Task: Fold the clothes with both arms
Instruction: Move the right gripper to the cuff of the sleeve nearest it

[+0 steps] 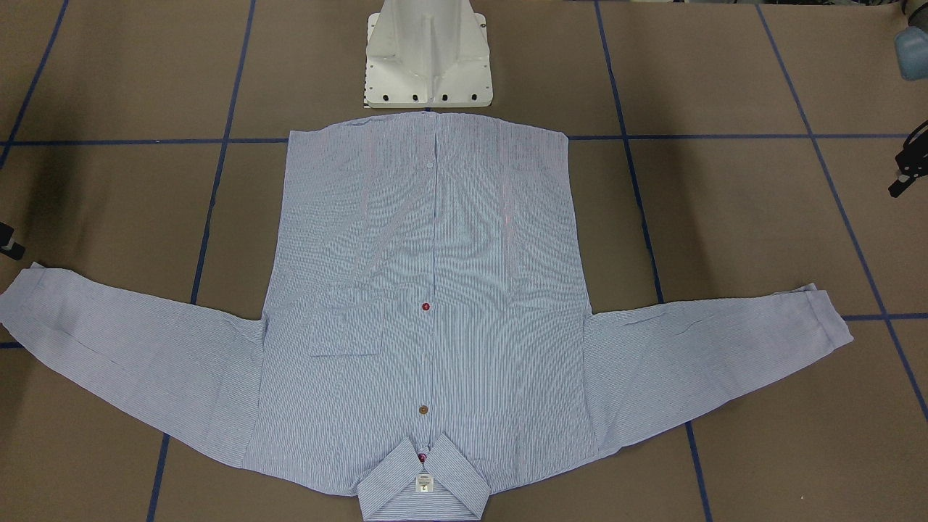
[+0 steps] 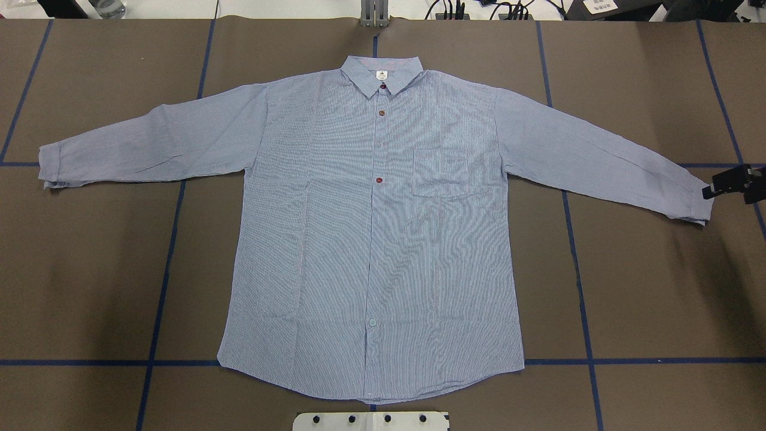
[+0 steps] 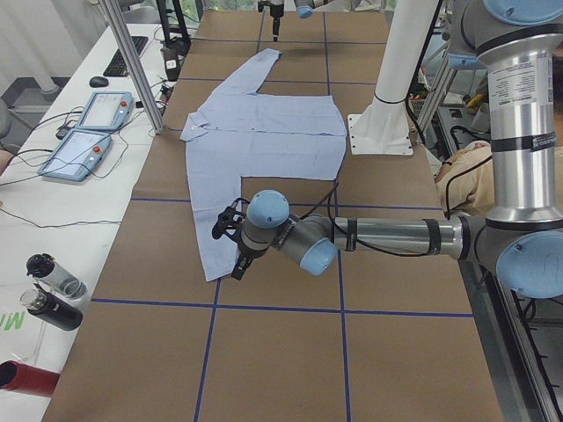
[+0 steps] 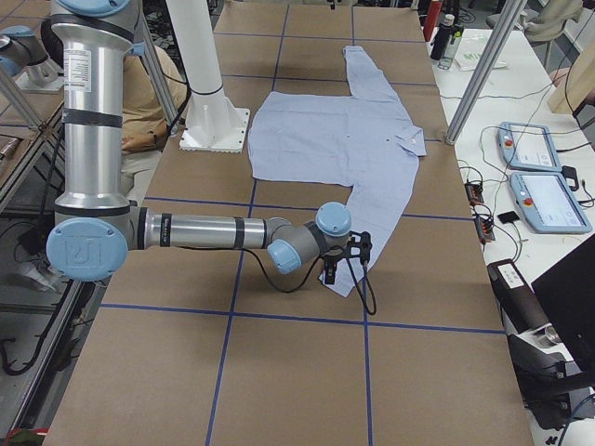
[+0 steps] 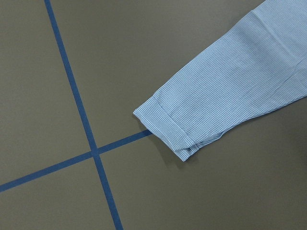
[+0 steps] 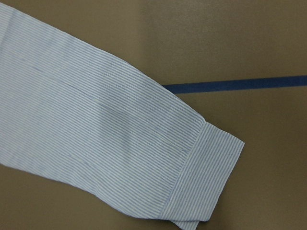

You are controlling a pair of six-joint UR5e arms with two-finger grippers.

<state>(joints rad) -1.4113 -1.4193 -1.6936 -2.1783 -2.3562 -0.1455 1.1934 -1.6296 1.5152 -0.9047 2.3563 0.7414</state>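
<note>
On the brown bench (image 2: 90, 269), crossed by blue tape lines (image 5: 81, 115), the striped shirt (image 2: 371, 239) lies flat and front up, buttoned, with both sleeves spread wide to the sides. Its hem lies just beside the white pedestal (image 1: 428, 54), and its collar (image 2: 381, 75) points to the far edge, a small white label (image 1: 424, 483) showing inside the neck. A chest pocket (image 2: 440, 172) sits on the robot's right half of the front; a brown button (image 2: 381, 112) and a red button (image 2: 379, 179) show on the placket. The left hand (image 3: 237, 259) hangs over the end of the sleeve on the robot's left, the left cuff (image 5: 168, 127) lying flat on a tape line below its camera. The right hand (image 2: 715, 188) sits just beside the end of the other sleeve, above the right cuff (image 6: 206, 177), which also lies flat. Neither cuff is lifted or gathered. Whether either hand is spread or pressed together cannot be told: only dark parts of them show, and the wrist cameras catch no fingers.
</note>
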